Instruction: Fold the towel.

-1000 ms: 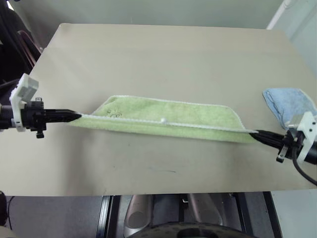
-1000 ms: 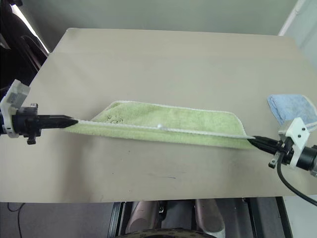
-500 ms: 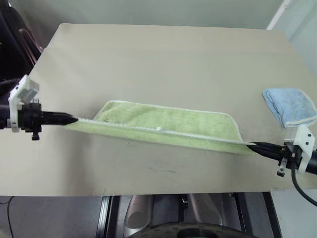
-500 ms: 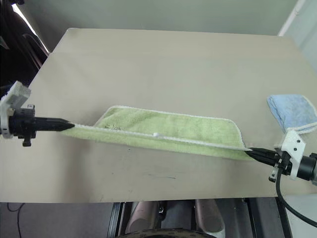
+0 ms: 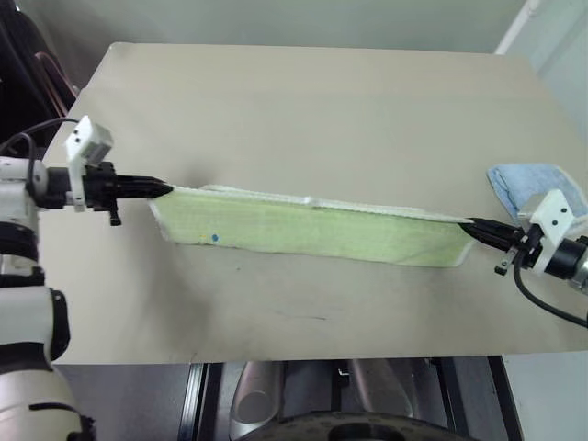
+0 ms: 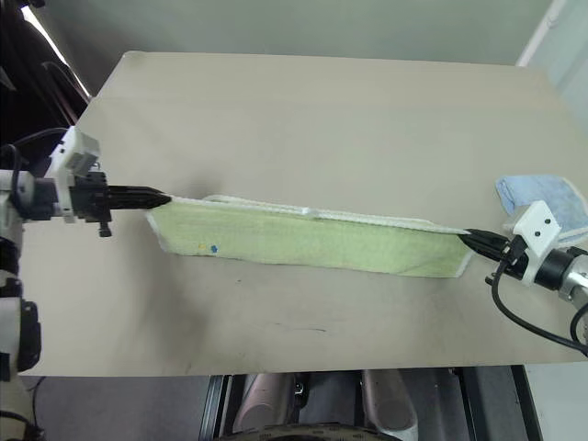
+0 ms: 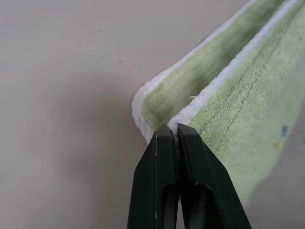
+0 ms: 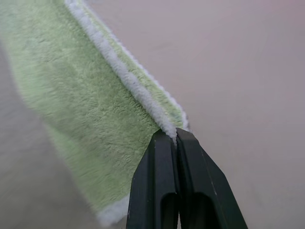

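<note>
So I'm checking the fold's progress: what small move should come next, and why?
Probably lower both corners onto the far edge. The left gripper and right gripper each pinch a corner of the towel, holding its near half up, stretched, almost over the layer on the table.

A bare beige worktable against plain grey walls suggests a lab.

My worktop is a plain beige slab, evenly lit, its front edge resting on a dark metal frame. Behind it stands a pale grey-green wall (a white upright rises at its right end), and dark furniture crowds my left side.
</note>
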Available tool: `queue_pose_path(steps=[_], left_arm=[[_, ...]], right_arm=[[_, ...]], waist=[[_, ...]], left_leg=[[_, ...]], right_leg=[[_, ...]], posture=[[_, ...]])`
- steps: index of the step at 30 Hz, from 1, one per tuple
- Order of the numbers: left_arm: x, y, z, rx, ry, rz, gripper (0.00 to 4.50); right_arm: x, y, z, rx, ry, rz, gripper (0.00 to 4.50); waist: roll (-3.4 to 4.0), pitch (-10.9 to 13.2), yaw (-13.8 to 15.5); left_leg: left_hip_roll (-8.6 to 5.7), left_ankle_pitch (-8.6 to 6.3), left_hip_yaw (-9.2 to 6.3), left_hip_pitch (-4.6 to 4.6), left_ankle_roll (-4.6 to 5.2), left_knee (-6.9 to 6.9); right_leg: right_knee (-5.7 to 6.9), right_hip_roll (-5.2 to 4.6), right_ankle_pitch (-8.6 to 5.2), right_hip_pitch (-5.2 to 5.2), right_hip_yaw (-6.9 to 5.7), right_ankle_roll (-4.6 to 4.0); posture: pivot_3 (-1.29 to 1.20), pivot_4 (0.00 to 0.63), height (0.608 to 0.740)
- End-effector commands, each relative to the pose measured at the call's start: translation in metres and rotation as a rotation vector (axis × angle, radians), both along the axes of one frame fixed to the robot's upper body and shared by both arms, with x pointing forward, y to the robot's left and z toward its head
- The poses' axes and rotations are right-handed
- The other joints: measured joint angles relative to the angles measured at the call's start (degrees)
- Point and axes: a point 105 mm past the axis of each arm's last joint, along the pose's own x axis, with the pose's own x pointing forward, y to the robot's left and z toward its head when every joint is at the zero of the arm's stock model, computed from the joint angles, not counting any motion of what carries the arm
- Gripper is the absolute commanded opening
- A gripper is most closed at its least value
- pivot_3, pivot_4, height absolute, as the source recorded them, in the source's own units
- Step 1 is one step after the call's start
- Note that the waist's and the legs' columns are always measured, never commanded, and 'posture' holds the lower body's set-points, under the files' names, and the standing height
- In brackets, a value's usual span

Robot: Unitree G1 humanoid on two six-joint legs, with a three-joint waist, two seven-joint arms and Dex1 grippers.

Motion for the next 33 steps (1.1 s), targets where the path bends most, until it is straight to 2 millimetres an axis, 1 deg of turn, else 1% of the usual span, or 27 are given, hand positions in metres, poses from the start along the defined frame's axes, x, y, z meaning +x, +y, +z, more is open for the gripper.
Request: queue_pose_path(steps=[1, 6, 9, 12, 16, 19, 21, 22, 23, 24, 27, 28, 30, 33], left_arm=[[0.007, 0.015, 0.013, 0.057, -0.092, 0.087, 0.04], [0.023, 0.009, 0.009, 0.072, -0.195, 0.135, 0.04], [0.026, 0.006, 0.003, 0.075, -0.201, 0.132, 0.04], [0.025, 0.003, -0.002, 0.076, -0.187, 0.118, 0.04], [0.030, 0.000, -0.004, 0.078, -0.212, 0.131, 0.04], [0.031, -0.002, -0.004, 0.072, -0.217, 0.129, 0.04], [0.031, -0.003, -0.005, 0.072, -0.217, 0.124, 0.00], [0.031, -0.003, -0.005, 0.074, -0.218, 0.122, 0.52], [0.031, -0.003, -0.005, 0.075, -0.219, 0.128, 0.73], [0.031, -0.002, -0.006, 0.074, -0.217, 0.132, 1.06], [0.031, -0.002, -0.006, 0.073, -0.215, 0.137, 2.11], [0.031, -0.002, -0.006, 0.073, -0.216, 0.137, 2.41], [0.033, -0.001, -0.005, 0.075, -0.232, 0.149, 3.17], [0.038, 0.003, 0.007, 0.070, -0.332, 0.202, 4.18]], right_arm=[[0.014, -0.022, 0.000, -0.041, -0.043, -0.124, 0.00], [0.027, -0.019, -0.005, -0.033, -0.060, -0.135, 0.00], [0.033, -0.018, -0.008, -0.043, -0.059, -0.133, 0.00], [0.034, -0.018, -0.010, -0.049, -0.047, -0.123, 0.00], [0.036, -0.013, -0.012, -0.051, -0.040, -0.104, 0.00], [0.036, -0.012, -0.018, -0.024, 0.015, -0.107, 0.00], [0.035, -0.006, -0.016, 0.010, 0.021, -0.083, 0.44], [0.035, -0.005, -0.014, 0.020, 0.019, -0.076, 0.63], [0.035, -0.003, -0.013, 0.026, 0.012, -0.069, 0.92], [0.035, -0.003, -0.012, 0.029, 0.008, -0.067, 1.25], [0.036, -0.002, -0.011, 0.030, 0.002, -0.066, 2.31], [0.036, -0.002, -0.011, 0.029, 0.002, -0.065, 2.59], [0.037, -0.002, -0.009, 0.035, -0.006, -0.064, 3.34], [0.036, -0.003, -0.001, 0.085, -0.016, -0.075, 4.35]], waist=[[0.00, 0.00, 0.01], [0.02, 0.01, 0.05], [0.01, 0.01, 0.03], [0.02, 0.01, 0.04], [0.01, 0.01, 0.03], [0.01, 0.01, 0.03], [0.01, 0.01, 0.04], [0.01, 0.01, 0.02], [0.01, 0.01, 0.01], [0.01, 0.01, 0.01], [0.01, 0.01, 0.00], [0.01, 0.01, 0.01], [0.01, 0.01, 0.02], [0.01, 0.01, 0.01]], left_leg=[[0.00, 0.02, 0.00, 0.00, 0.04, 0.00], [-0.01, 0.06, 0.08, 0.00, 0.10, -0.01], [-0.01, 0.08, 0.09, 0.01, 0.14, 0.00], [-0.01, 0.08, 0.11, 0.00, 0.15, 0.01], [-0.01, 0.09, 0.14, 0.00, 0.16, 0.01], [-0.01, 0.09, 0.14, 0.00, 0.16, 0.01], [-0.01, 0.09, 0.15, 0.00, 0.16, 0.01], [-0.01, 0.09, 0.16, 0.00, 0.16, 0.01], [-0.01, 0.09, 0.16, 0.00, 0.16, 0.01], [-0.01, 0.09, 0.17, 0.00, 0.16, 0.01], [-0.01, 0.09, 0.17, 0.01, 0.16, 0.01], [-0.01, 0.09, 0.17, 0.01, 0.16, 0.01], [-0.01, 0.09, 0.17, 0.01, 0.16, 0.01], [-0.01, 0.09, 0.17, 0.01, 0.16, 0.01]], right_leg=[[-0.02, -0.01, 0.02, 0.03, 0.00, 0.03], [-0.05, -0.04, 0.06, 0.04, 0.00, 0.14], [-0.05, -0.06, 0.13, 0.07, 0.00, 0.26], [-0.06, -0.06, 0.12, 0.07, -0.01, 0.30], [-0.05, -0.06, 0.10, 0.07, 0.00, 0.26], [-0.05, -0.07, 0.09, 0.07, 0.00, 0.24], [-0.05, -0.06, 0.08, 0.08, 0.00, 0.23], [-0.05, -0.06, 0.07, 0.08, 0.00, 0.21], [-0.05, -0.06, 0.07, 0.08, 0.00, 0.21], [-0.05, -0.06, 0.07, 0.07, 0.01, 0.21], [-0.05, -0.06, 0.06, 0.07, 0.01, 0.20], [-0.05, -0.06, 0.06, 0.07, 0.01, 0.20], [-0.05, -0.06, 0.06, 0.07, 0.01, 0.20], [-0.04, -0.06, 0.06, 0.07, 0.01, 0.19]], posture=[[0.00, 0.150, 0.697], [0.00, 0.150, 0.697], [0.00, 0.150, 0.697], [0.00, 0.150, 0.697], [0.00, 0.150, 0.697], [0.00, 0.150, 0.697], [0.00, 0.150, 0.697], [0.00, 0.150, 0.697], [0.00, 0.150, 0.697], [0.00, 0.150, 0.697], [0.00, 0.150, 0.697], [0.00, 0.150, 0.697], [0.00, 0.150, 0.697], [0.00, 0.150, 0.697]])
